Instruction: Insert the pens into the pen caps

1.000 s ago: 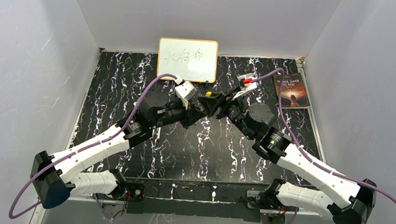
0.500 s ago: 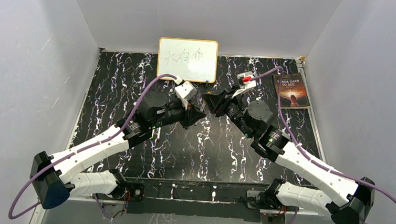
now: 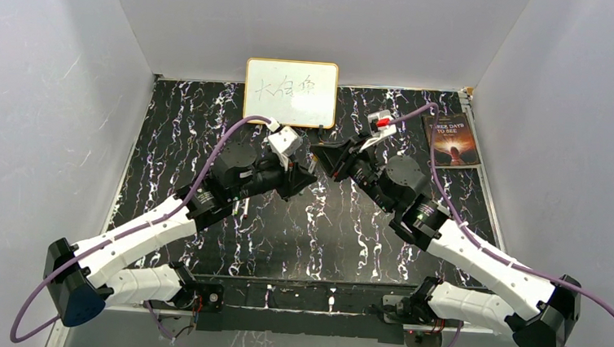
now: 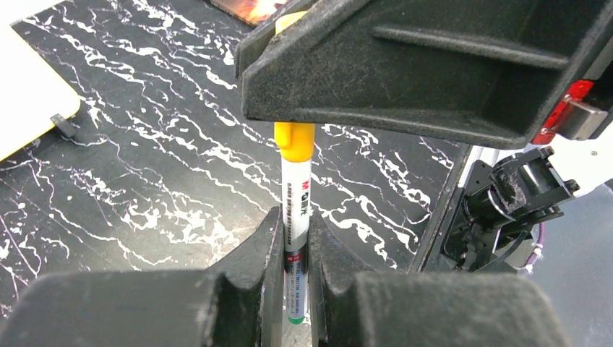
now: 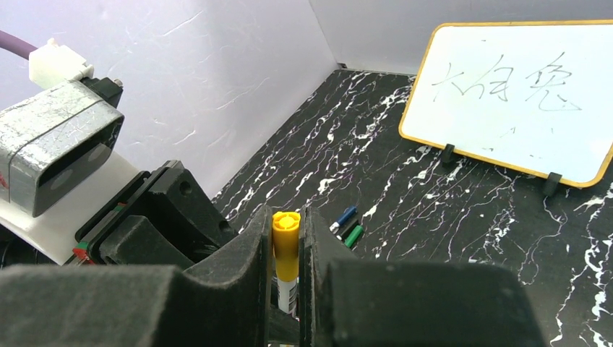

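Yellow cap [image 5: 285, 240] clamped in R tool [image 5: 287, 218], sitting on end of pen [image 4: 297, 194]; L tool [image 4: 295, 242] grips pen barrel, both held above worktop [image 4: 144, 166], mid-rear. Blue cap [image 5: 345, 216] & green cap [image 5: 354, 236] lie on worktop nr whiteboard [image 5: 520, 94].

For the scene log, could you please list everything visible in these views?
pens: three, white, one clamped in left gripper, two on the table by the left arm.
yellow cap: one, on the clamped pen's end, gripped by right gripper.
small pieces: three, blue, dark, green, together on the table; caps or capped pens, cannot tell.
whiteboard: one, white, yellow-framed, table's far edge.
booklet: one, dark, far right corner.
table: one, black, white-veined.
cables: two, purple, one per side.
left gripper: black, shut on pen.
right gripper: black, shut on yellow cap.
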Robot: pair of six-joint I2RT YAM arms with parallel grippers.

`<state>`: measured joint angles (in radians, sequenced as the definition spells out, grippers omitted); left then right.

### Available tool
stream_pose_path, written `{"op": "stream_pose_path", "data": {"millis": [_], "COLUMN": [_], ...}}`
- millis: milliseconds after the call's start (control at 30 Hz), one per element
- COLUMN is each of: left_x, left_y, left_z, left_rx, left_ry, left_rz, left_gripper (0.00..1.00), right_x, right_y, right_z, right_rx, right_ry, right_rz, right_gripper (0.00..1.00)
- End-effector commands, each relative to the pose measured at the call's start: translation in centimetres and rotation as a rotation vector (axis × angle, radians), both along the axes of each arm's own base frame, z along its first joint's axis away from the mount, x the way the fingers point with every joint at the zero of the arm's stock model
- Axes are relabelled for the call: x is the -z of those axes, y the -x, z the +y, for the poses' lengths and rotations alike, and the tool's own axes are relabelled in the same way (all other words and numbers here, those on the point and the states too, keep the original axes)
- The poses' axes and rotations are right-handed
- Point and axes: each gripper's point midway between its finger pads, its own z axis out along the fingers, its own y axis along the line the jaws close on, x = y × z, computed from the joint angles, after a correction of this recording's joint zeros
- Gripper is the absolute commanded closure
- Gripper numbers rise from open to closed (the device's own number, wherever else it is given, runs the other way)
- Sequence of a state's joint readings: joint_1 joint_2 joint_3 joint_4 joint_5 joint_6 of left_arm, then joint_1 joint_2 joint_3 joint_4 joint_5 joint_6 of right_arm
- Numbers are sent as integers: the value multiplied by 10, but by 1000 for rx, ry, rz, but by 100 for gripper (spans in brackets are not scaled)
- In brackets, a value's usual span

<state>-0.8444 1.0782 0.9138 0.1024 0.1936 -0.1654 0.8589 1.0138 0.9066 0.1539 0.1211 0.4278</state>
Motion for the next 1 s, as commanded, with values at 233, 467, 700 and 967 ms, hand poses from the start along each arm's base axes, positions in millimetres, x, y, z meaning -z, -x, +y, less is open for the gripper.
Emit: {"op": "stream_pose_path", "data": {"millis": [233, 467, 700, 967], "left_x": [-56, -73, -90, -104], "left_y": [-23, -32, -39, -48], "left_z": [-9, -10, -5, -8], "left_rx": [-40, -68, -106, -109], "left_ry": [53, 83, 108, 129], "left_rz": [-134, -171, -210, -234], "left_gripper": [100, 100, 100, 100], "right_x": [82, 113, 137, 163], "right_y": [30, 38, 46, 55], "right_z": [15, 14, 13, 14], "right_rx": [-168, -192, -210, -221], "right_ry": [113, 136, 152, 174], "right_rz": [159, 228, 282, 330], "right_gripper": [100, 100, 100, 100]}}
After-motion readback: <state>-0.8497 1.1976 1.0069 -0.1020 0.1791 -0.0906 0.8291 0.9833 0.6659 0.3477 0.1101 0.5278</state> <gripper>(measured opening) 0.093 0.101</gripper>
